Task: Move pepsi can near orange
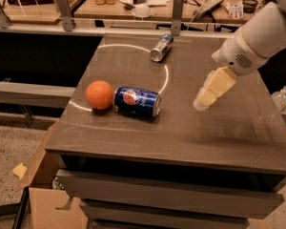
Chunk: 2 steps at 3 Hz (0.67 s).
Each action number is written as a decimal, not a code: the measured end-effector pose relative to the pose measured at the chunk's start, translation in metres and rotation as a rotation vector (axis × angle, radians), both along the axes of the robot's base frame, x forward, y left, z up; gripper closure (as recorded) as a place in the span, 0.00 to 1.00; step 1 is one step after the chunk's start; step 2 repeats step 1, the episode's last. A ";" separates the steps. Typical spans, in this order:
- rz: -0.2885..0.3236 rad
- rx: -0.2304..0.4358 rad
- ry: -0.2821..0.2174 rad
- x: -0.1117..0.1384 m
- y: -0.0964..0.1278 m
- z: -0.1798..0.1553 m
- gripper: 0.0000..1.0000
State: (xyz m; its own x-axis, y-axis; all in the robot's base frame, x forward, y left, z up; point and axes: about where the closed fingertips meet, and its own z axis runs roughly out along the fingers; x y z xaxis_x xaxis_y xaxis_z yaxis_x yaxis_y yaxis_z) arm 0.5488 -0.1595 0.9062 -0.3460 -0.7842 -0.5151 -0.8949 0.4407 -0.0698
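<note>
The pepsi can (137, 101) lies on its side on the dark table (181, 132), logo facing up. Its left end touches or nearly touches the orange (99, 95), which sits at the table's left edge. My gripper (203, 102) hangs above the table to the right of the can, well apart from it. It is open and holds nothing. The white arm (257, 37) reaches in from the upper right.
A slimmer silver-and-blue can (161, 47) lies on its side at the back of the table. A white arc is marked on the tabletop. A cluttered workbench (133, 4) stands behind. Cardboard boxes (43, 194) sit on the floor at the lower left.
</note>
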 end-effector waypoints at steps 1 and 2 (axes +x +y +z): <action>-0.132 -0.142 0.053 -0.007 -0.075 -0.007 0.00; -0.132 -0.142 0.053 -0.007 -0.075 -0.007 0.00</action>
